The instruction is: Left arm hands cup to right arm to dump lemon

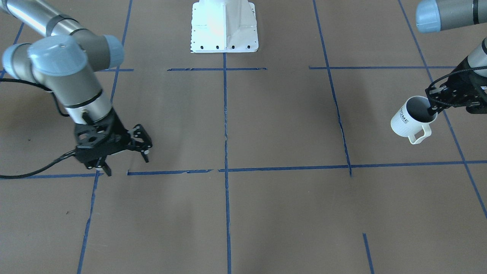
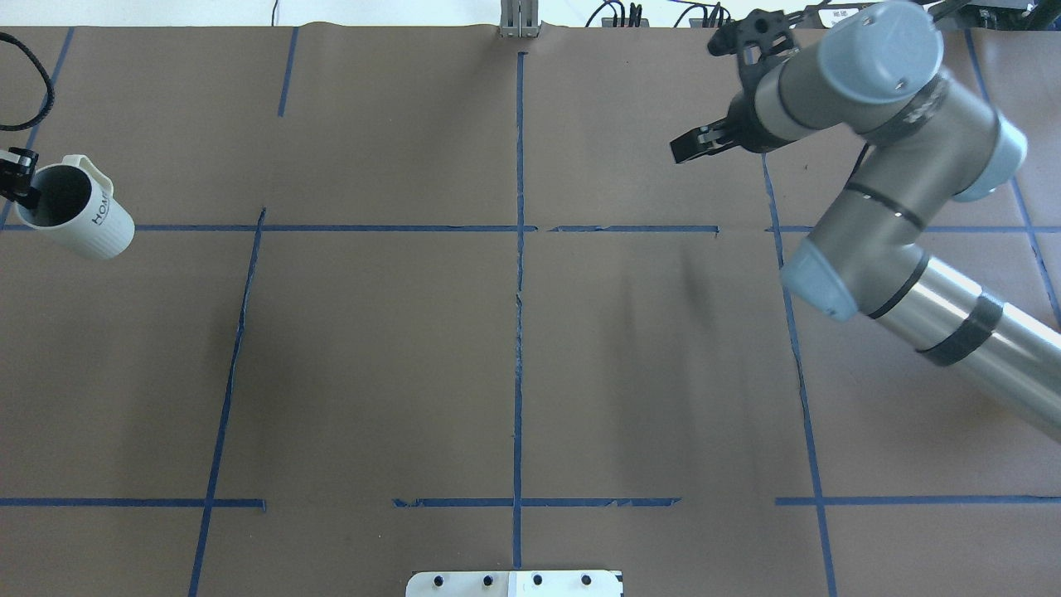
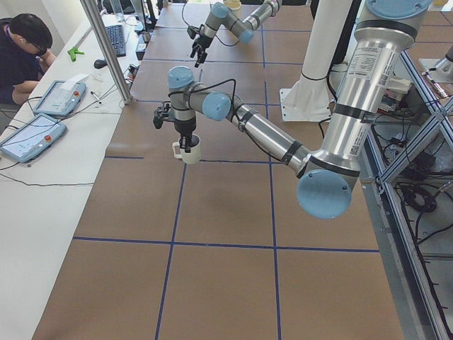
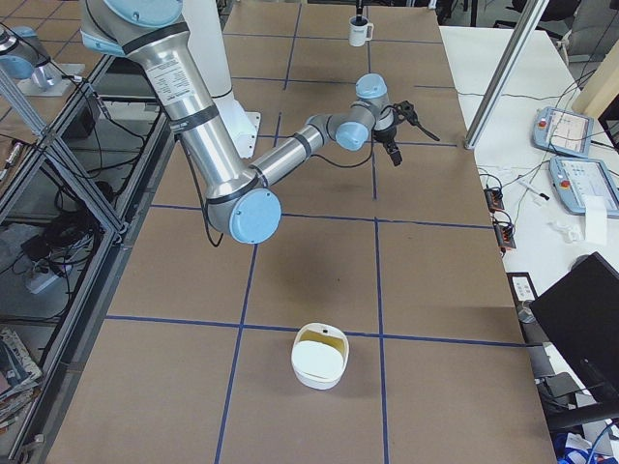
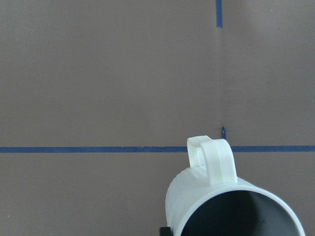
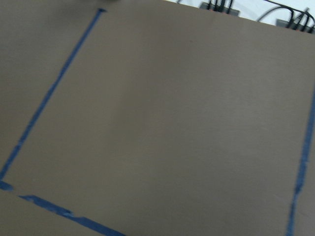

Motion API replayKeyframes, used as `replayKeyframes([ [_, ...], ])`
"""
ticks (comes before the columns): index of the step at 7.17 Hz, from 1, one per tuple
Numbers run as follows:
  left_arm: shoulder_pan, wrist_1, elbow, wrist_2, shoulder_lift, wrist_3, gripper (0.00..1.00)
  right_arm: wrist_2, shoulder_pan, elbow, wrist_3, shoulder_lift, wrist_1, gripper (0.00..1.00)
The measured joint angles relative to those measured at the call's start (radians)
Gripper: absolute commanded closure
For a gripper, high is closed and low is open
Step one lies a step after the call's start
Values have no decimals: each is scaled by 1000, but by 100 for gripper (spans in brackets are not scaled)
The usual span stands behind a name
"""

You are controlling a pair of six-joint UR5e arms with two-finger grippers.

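The white cup (image 1: 408, 121) with "HOME" lettering and a loop handle hangs from my left gripper (image 1: 433, 110), which is shut on its rim, one finger inside. It sits at the table's far left end in the overhead view (image 2: 79, 217), the left gripper (image 2: 18, 181) at the frame edge. The left wrist view shows its handle and dark inside (image 5: 231, 209). The lemon is hidden. My right gripper (image 1: 128, 166) is open and empty, low over the table's other end, and also shows in the overhead view (image 2: 700, 95).
Brown paper with blue tape lines covers the table (image 2: 514, 332). A white bowl (image 4: 319, 356) with a yellowish inside stands near the table's right end. The white robot base (image 1: 224, 26) is at mid table edge. An operator's desk with tablets (image 3: 32, 134) runs alongside.
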Motion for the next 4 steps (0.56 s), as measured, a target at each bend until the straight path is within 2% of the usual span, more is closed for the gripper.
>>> replayKeyframes([
  [2, -1, -106, 2, -17, 105, 10, 100, 145, 147, 17, -160, -116, -14, 0],
  [4, 1, -258, 14, -41, 200, -61, 100, 265, 256, 27, -229, -210, -16, 0],
])
